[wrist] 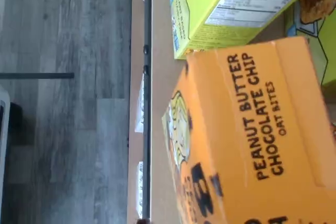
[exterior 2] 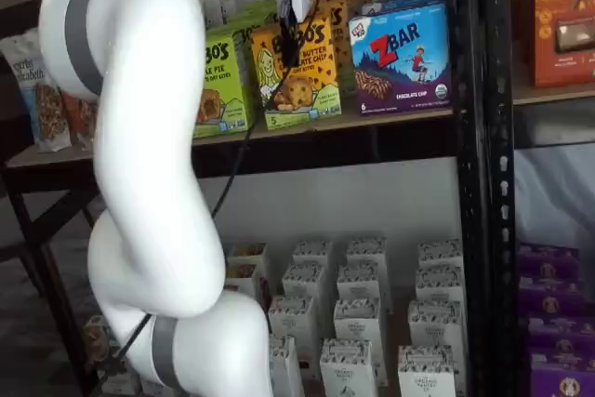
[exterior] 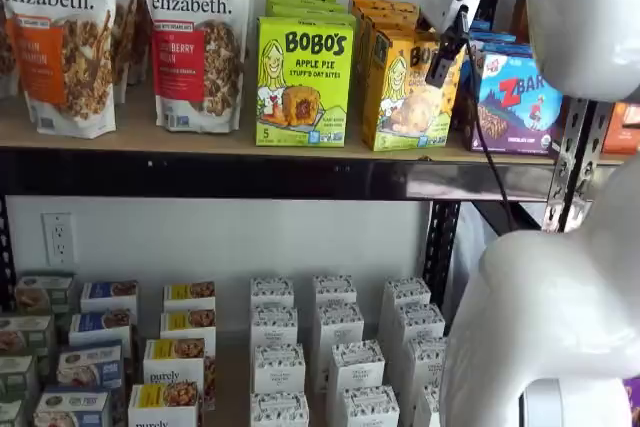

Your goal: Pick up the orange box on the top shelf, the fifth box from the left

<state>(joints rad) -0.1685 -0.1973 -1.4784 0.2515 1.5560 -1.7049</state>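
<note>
The orange box (wrist: 252,140) fills the lower right of the wrist view from close up, reading "PEANUT BUTTER CHOCOLATE CHIP OAT BITES". In both shelf views it (exterior: 405,97) (exterior 2: 302,86) stands at the front of a row of like boxes on the top shelf (exterior: 200,142) (exterior 2: 390,118). My gripper (exterior: 444,59) (exterior 2: 290,44) hangs from its white body right in front of the box's upper part. Only a single black finger with a cable shows. No gap shows, and I cannot tell whether it grips the box.
A lime-green Bobo's box (exterior: 303,82) (exterior 2: 216,81) (wrist: 210,9) stands just left of the orange one, and a blue ZBar box (exterior: 515,102) (exterior 2: 402,58) just right. Granola bags (exterior: 195,37) stand further left. Small white boxes (exterior: 335,347) fill the lower shelf. A black upright (exterior 2: 474,137) stands at the right.
</note>
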